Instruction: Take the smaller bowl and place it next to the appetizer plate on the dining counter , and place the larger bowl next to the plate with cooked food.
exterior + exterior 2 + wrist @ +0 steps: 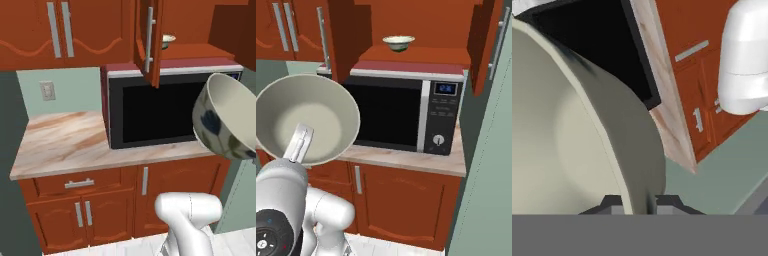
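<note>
Before the microwave (406, 112), one larger bowl (306, 119) in gripper (634, 202), one smaller bowl (398, 43) shelved.

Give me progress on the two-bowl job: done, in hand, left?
Done: nothing placed yet. In hand: the larger bowl is tilted and off the counter, its rim pinched by the gripper, in front of the microwave. Left: carry it to the dining counter, then fetch the smaller bowl, which sits in the open cabinet above the microwave.

Larger bowl (311, 117) tipped, on end effector (300, 142), w/ smaller bowl (398, 42) above microwave (406, 112).
</note>
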Available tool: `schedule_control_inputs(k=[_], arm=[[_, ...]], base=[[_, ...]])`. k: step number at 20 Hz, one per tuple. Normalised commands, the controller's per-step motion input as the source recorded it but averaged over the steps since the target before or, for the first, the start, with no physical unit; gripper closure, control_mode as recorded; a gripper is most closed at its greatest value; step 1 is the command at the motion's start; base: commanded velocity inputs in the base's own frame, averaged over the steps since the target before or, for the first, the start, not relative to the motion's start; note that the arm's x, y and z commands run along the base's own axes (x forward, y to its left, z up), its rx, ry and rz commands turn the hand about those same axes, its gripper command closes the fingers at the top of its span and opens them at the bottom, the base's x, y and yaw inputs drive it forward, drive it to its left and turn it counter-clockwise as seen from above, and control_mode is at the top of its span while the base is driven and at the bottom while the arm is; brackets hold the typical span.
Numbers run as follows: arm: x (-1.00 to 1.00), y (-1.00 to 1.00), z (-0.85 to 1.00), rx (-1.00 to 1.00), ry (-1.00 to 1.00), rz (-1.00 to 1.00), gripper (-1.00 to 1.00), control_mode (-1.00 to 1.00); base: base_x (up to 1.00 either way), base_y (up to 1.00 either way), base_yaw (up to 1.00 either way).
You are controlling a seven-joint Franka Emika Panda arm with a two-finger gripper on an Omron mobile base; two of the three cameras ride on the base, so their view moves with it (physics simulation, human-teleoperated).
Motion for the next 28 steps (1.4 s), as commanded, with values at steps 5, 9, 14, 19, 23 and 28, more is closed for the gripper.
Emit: schedule_control_inputs(k=[5,9,14,19,23,28], arm=[[0.0,0.0,0.0,0.0,0.0,0.0,1.0,1.0],[0.0,0.0,0.0,0.0,0.0,0.0,1.0,1.0],[0.0,0.0,0.0,0.0,0.0,0.0,1.0,1.0],[0.0,0.0,0.0,0.0,0.0,0.0,1.0,1.0],[0.0,0.0,0.0,0.0,0.0,0.0,1.0,1.0],[0.0,0.0,0.0,0.0,0.0,0.0,1.0,1.0]], base=[[-1.0,0.44,0.0],[-1.0,-0.41,0.0],[-1.0,-0.33,0.07],[-0.42,-0.16,-0.57],[0.0,0.0,-1.0],[0.0,0.0,-1.0]])
